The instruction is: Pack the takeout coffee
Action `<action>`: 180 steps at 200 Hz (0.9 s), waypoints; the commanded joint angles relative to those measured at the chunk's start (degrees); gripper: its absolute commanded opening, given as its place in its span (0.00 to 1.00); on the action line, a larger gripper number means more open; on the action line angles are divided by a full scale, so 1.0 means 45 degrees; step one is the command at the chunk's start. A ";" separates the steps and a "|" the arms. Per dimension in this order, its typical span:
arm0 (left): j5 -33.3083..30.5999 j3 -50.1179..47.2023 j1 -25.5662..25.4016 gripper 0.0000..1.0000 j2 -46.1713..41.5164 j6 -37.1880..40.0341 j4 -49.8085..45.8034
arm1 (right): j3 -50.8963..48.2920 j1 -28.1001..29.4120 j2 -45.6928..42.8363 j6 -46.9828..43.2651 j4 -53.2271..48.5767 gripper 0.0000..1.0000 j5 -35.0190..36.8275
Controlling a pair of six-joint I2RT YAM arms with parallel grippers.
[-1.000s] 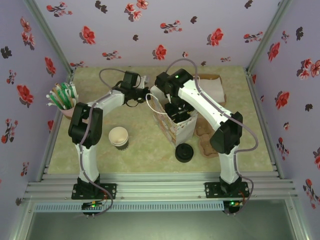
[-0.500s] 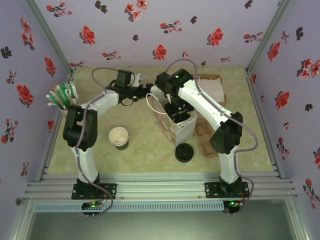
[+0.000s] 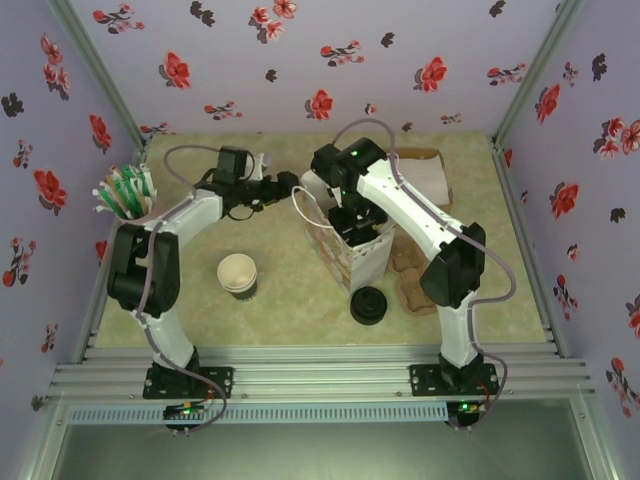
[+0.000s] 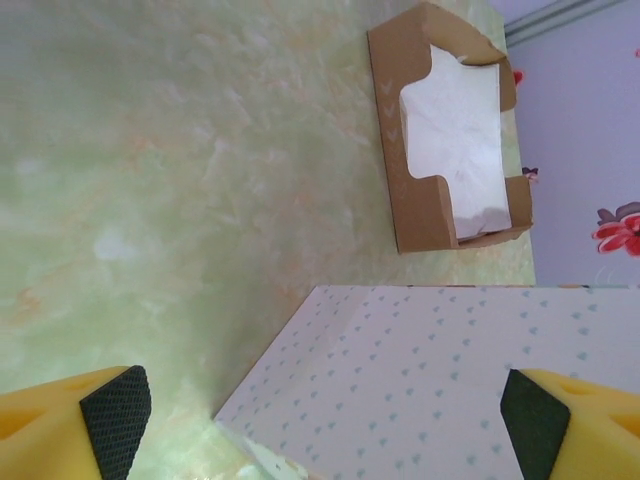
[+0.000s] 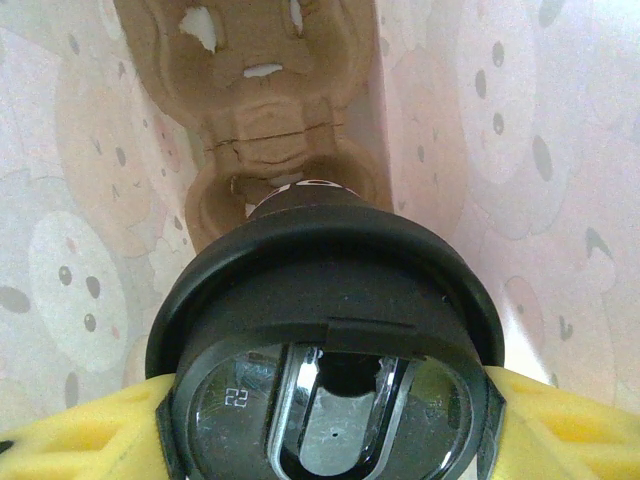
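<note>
The right hand (image 5: 325, 432) is gripping the takeout coffee (image 5: 325, 300), a small cup topped by a round black plastic lid. Its yellow fingers (image 5: 70, 440) are pressing against the lid from either side. Hand and cup are sitting down inside the white patterned paper bag (image 3: 368, 258), which is standing upright on the pale green marbled bench (image 3: 290, 300), a little right of centre. At the bottom of the bag a brown moulded cardboard cup carrier (image 5: 262, 90) is lying. The cup is hanging over one of its round wells, though whether it is touching the carrier cannot be told.

The left hand (image 3: 283, 187) is hovering just beside the bag's far left corner, its jaws standing wide apart with nothing between them. In its wrist view the black pads (image 4: 115, 420) are sitting at the two lower corners, and the bag's dotted side is lying beneath them. Beyond the bag, an open brown cardboard box (image 4: 385, 130) of white napkins is resting on the bench.

Nearer the arms' bases, a stack of cream-rimmed paper cups (image 3: 238, 273) and a loose black lid (image 3: 368, 305) are standing apart from the bag.
</note>
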 commanded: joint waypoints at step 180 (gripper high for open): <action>-0.1332 -0.2475 -0.2022 0.69 -0.3054 -0.0262 -0.0483 | -0.0493 -0.0122 -0.0163 -0.0300 0.0081 0.66 -0.0231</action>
